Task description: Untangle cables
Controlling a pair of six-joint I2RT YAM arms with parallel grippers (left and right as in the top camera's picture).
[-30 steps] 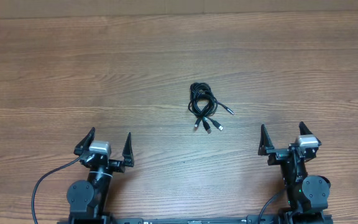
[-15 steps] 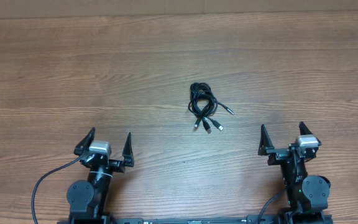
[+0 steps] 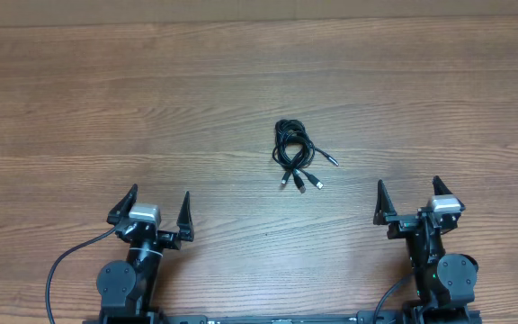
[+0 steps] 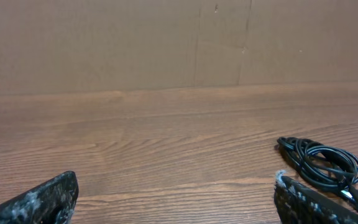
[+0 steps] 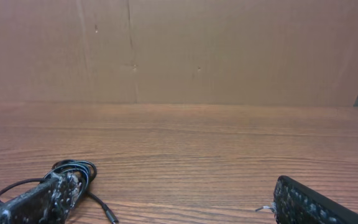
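Observation:
The cables (image 3: 296, 155) lie as one small bundle of thin black cords in the middle of the wooden table, with plug ends fanned toward the near right. The same bundle shows at the right of the left wrist view (image 4: 323, 163) and at the lower left of the right wrist view (image 5: 67, 175), partly behind a finger. My left gripper (image 3: 155, 203) stands open near the front left, well short of the bundle. Open too is my right gripper (image 3: 409, 195) at the front right. Neither one has anything between its fingers.
A brown cardboard wall (image 4: 166, 43) rises along the far edge of the table (image 3: 106, 108). A thick black wire (image 3: 61, 265) loops beside the left arm's base.

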